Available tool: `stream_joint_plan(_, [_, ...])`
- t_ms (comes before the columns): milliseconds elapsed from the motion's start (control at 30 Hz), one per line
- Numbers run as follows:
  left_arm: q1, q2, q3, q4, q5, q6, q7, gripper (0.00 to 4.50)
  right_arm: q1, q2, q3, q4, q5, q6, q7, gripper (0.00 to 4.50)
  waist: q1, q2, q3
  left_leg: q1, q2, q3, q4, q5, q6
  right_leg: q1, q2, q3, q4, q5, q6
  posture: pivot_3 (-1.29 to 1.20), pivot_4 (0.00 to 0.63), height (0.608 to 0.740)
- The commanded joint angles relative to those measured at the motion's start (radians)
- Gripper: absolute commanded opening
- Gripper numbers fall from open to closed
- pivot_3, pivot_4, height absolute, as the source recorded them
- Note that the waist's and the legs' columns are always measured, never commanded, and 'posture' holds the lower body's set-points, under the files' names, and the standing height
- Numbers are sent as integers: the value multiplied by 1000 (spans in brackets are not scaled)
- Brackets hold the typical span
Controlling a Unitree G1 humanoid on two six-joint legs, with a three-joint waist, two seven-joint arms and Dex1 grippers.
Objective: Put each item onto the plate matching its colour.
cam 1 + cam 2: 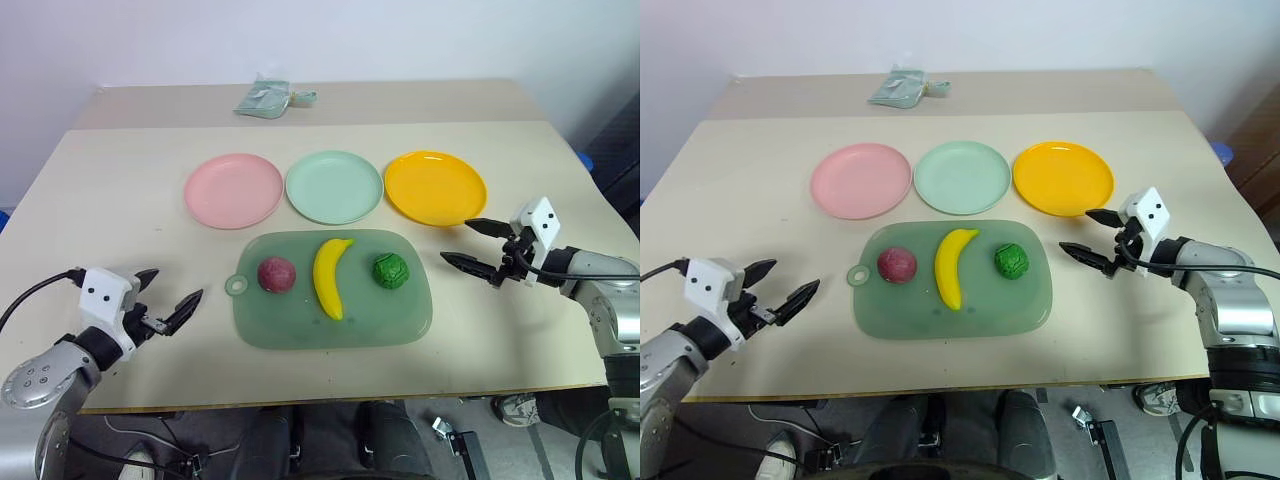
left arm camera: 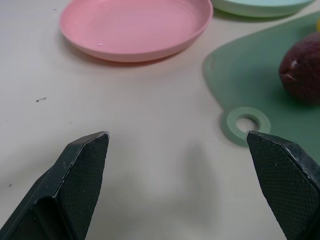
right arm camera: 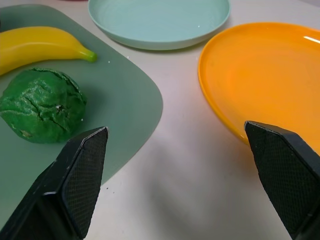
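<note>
Left gripper [image 1: 172,300] hangs spread and empty beside the cutting board [image 1: 300,335]. On it sit red fruit [image 1: 276,274], banana [image 1: 331,276] and green ball [image 1: 391,270], all off their plates. Right gripper [image 1: 470,244], spread too, should close squarely across the ball (bumpy, so likely grippy), then lift toward the mint plate [image 1: 334,186].

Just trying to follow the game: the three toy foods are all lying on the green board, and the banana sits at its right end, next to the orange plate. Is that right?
Not quite. The banana lies in the middle of the green board, between the red fruit and the green ball. The green ball sits at the right end, nearest the orange plate. The left eye view shows this.
</note>
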Motion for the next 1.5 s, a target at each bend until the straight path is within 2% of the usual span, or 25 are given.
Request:
stream_joint_plan(33, [-8,-12,5,-37,2,-13,23,4500,-36,-11,-7,4,-5,-10,12,4452,0,0,0,0,0,0,0,0,0,0,0,0,0,0,0,0,150,740])
stream_joint_plan(200, [-14,-21,-5,-21,8,-24,26,4500,-69,-1,-12,27,-26,-31,-2,4452,0,0,0,0,0,0,0,0,0,0,0,0,0,0,0,0,150,740])
stream_joint_plan(467, [-90,-16,3,31,-9,-16,21,4500,-55,31,-48,22,-32,-32,-104,4452,0,0,0,0,0,0,0,0,0,0,1,0,0,0,0,0,150,740])
stream_joint_plan(700, [-244,-10,-55,128,-17,-1,-2,4500,3,41,-96,-12,6,-25,-140,4452,12,0,0,0,-1,1,1,0,0,0,3,-1,1,0,0,0,150,740])
stream_joint_plan(900, [-357,-19,-125,154,-89,34,-81,4500,97,32,-128,-128,72,57,-115,4452,22,0,0,0,-1,1,1,0,0,0,4,-1,1,0,0,0,150,740])
stream_joint_plan(1067, [-461,-13,-269,149,-86,58,-155,4500,220,-21,-149,-321,192,190,-23,4452,26,0,0,0,-1,0,2,0,0,1,4,-1,1,0,1,0,150,740])
stream_joint_plan(1167, [-506,24,-375,188,-19,28,-232,4500,296,-24,-142,-445,193,193,-28,4452,22,-1,0,0,-1,0,2,0,1,1,4,-1,1,0,1,0,150,740])
stream_joint_plan(1333, [-572,46,-461,269,31,-17,-327,4500,379,-5,-145,-635,233,249,-84,4452,22,0,-1,0,0,0,2,0,1,1,5,-1,1,0,0,0,150,740])
stream_joint_plan(1500, [-598,72,-523,320,102,-55,-381,4500,408,15,-128,-710,239,276,-141,4452,24,0,-1,0,-1,0,3,0,1,1,5,-1,1,0,1,0,150,740])
